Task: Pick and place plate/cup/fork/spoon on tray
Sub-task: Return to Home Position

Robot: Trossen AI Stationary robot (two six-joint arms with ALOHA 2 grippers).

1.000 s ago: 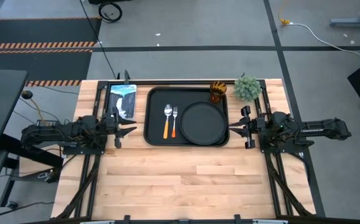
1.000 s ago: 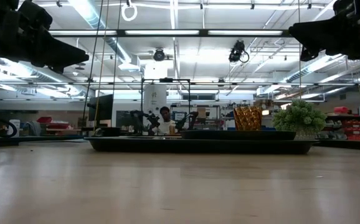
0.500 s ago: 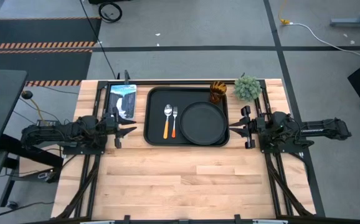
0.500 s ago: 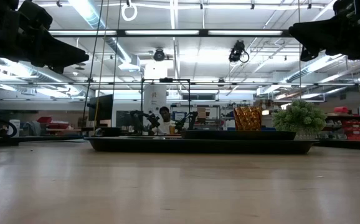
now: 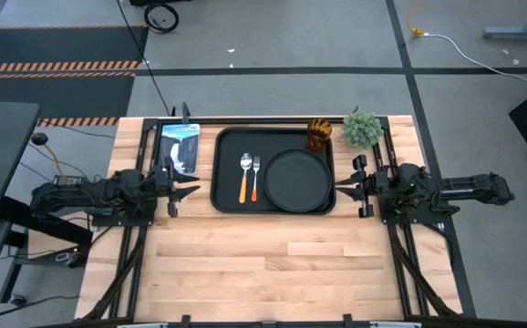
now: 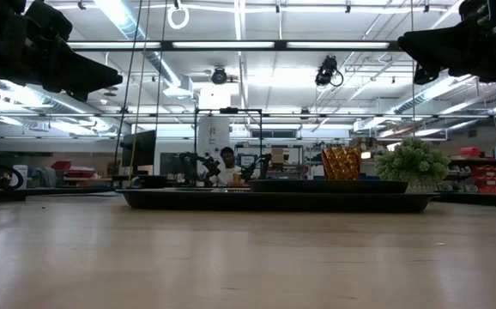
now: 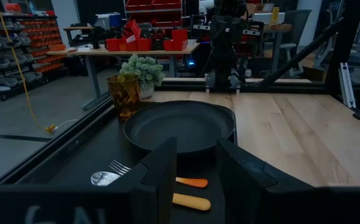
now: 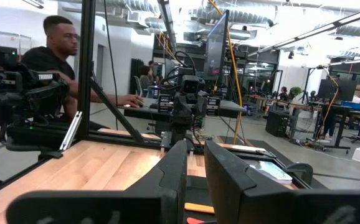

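Nothing has moved since the earlier frames: both arms and every item sit just where they were. Taking the tray [image 5: 273,183] as the landmark, it lies on the wooden surface [image 5: 273,264] toward the far edge, midway between the two arms. Inside the tray, the plate [image 5: 297,179] fills the half nearer the right arm, flat on the tray floor. The spoon [image 5: 244,177] and fork [image 5: 255,178] lie side by side in the tray's other half, just beside each other and parallel, metal ends toward the far edge and orange handles toward the near edge; the spoon is the one farther from the plate. The cup [image 5: 319,133] stands upright at the tray's far corner on the right arm's side; whether it rests on the tray floor or just at its rim is hard to tell from above. A small potted plant [image 5: 362,128] stands off the tray, just beside that same corner, near the cup. A flat printed card [image 5: 180,146] lies on the surface off the tray's opposite far corner. The left hand [image 5: 189,191] waits just off the tray's short side nearest the spoon, raised above the surface, fingers parted and holding nothing. The right hand [image 5: 346,189] waits just off the opposite short side, beside the plate, likewise raised, fingers parted and empty. A person [image 8: 55,53] sits at a desk in the room beyond.
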